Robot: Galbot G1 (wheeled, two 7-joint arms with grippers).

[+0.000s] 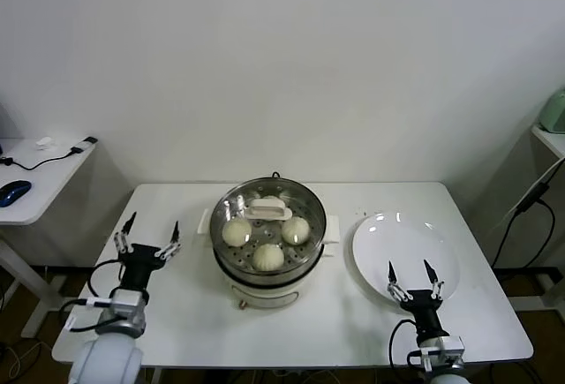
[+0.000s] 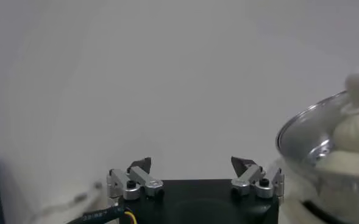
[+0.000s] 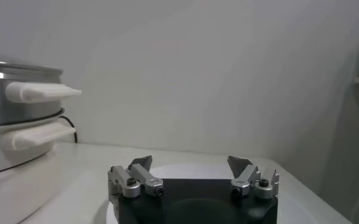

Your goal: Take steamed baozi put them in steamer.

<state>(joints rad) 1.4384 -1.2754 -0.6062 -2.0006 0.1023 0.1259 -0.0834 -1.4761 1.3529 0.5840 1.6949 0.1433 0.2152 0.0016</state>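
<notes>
The steamer sits mid-table, and inside it on the perforated tray lie three baozi that can be made out: one on the left, one on the right, one at the front. A glass lid with a cream handle is on top of the pot. A fourth bun cannot be made out from the head view. The left gripper hovers over the table just to the left of the steamer, clear of it. In the left wrist view the steamer's rim and pale buns show off to one side of the gripper.

Over on the right, the white plate lies beside the steamer with nothing on it, and the right gripper hangs over its near edge. The right wrist view shows the steamer and its side handles well off from that gripper.

The table is plain white, set against a bare white wall. A second desk at far left carries a blue mouse and a cable; a shelf edge with a pale green object shows at far right.

Both grippers have their fingers spread wide apart, and neither one holds or touches anything.
</notes>
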